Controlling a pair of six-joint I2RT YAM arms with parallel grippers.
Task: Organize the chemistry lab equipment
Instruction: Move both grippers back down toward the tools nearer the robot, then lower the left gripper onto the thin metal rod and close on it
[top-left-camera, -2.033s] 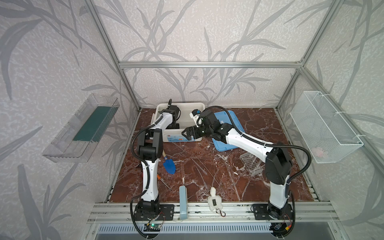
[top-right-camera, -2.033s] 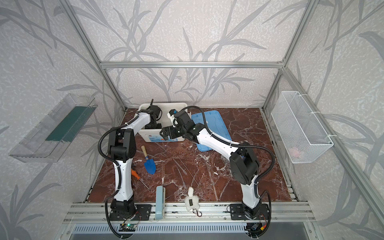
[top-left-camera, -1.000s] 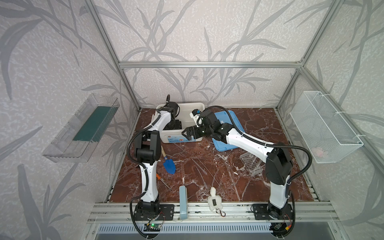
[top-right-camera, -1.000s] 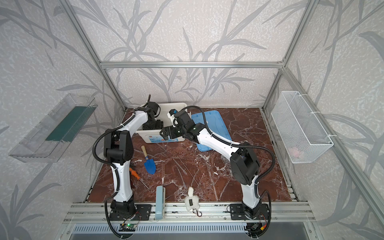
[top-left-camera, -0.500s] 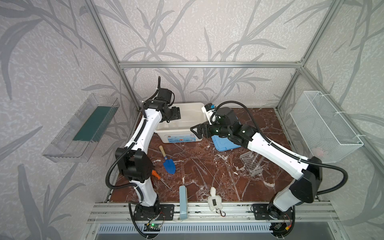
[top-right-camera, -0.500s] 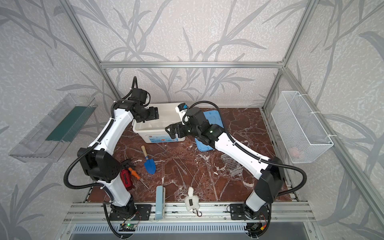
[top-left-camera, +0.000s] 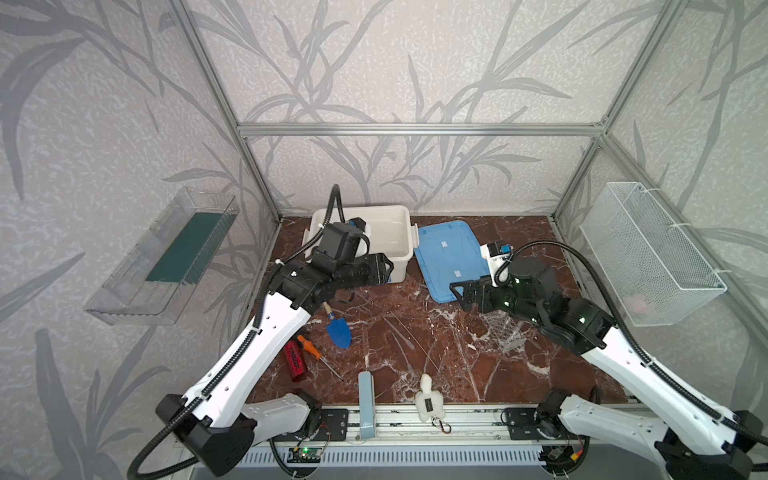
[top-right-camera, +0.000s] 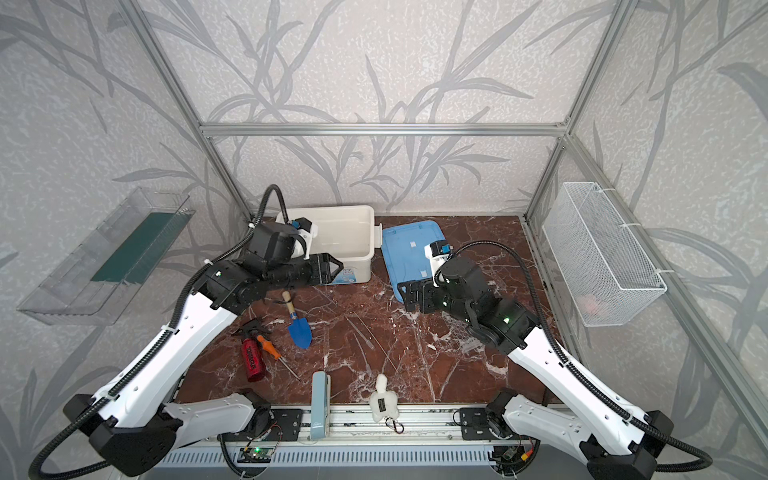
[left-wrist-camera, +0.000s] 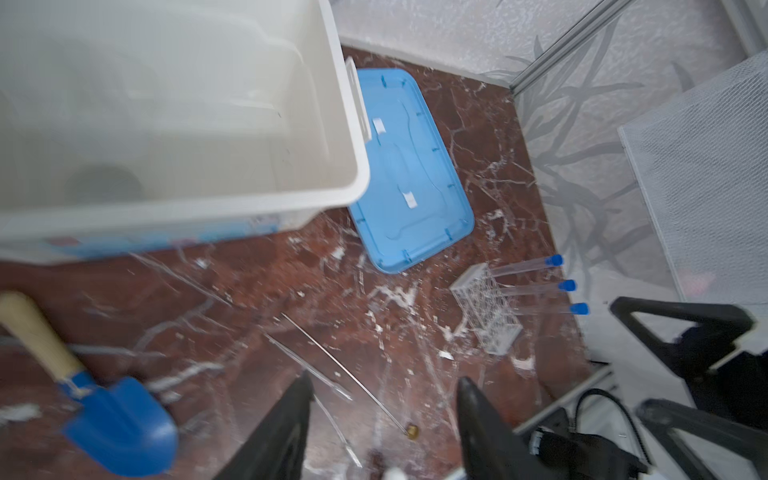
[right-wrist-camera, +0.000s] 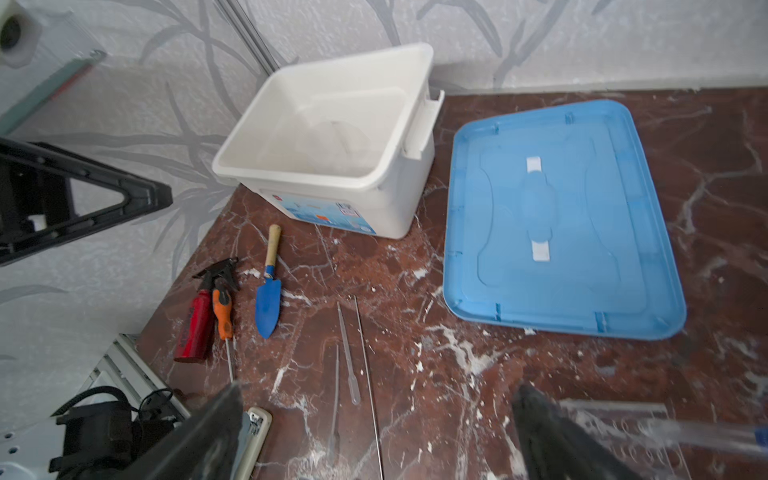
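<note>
The clear tube rack (top-left-camera: 500, 330) (left-wrist-camera: 488, 316) lies on its side on the marble, right of centre. Three blue-capped tubes (left-wrist-camera: 567, 285) stick out of it. Thin clear rods (top-left-camera: 409, 343) (right-wrist-camera: 353, 353) lie mid-table. A faint clear beaker shape (right-wrist-camera: 332, 137) shows inside the white bin (top-left-camera: 399, 245) (right-wrist-camera: 291, 174). My left gripper (top-left-camera: 388, 268) (left-wrist-camera: 384, 380) hovers in front of the bin, open and empty. My right gripper (top-left-camera: 455, 291) (right-wrist-camera: 378, 388) hangs wide open above the near corner of the blue lid (top-left-camera: 449, 253), holding nothing. The rack is partly hidden under the right arm.
A blue trowel (top-left-camera: 338, 330), an orange-handled screwdriver (top-left-camera: 309, 347) and a red spray bottle (top-left-camera: 296, 361) lie at the left front. A grey-blue bar (top-left-camera: 365, 399) and a white plush toy (top-left-camera: 428, 401) sit at the front edge. A wire basket (top-left-camera: 648, 253) hangs on the right wall.
Both arms have pulled back from the white bin toward the front and risen. The left gripper has come out of the bin, its jaws narrower than before. The right gripper stays wide open.
</note>
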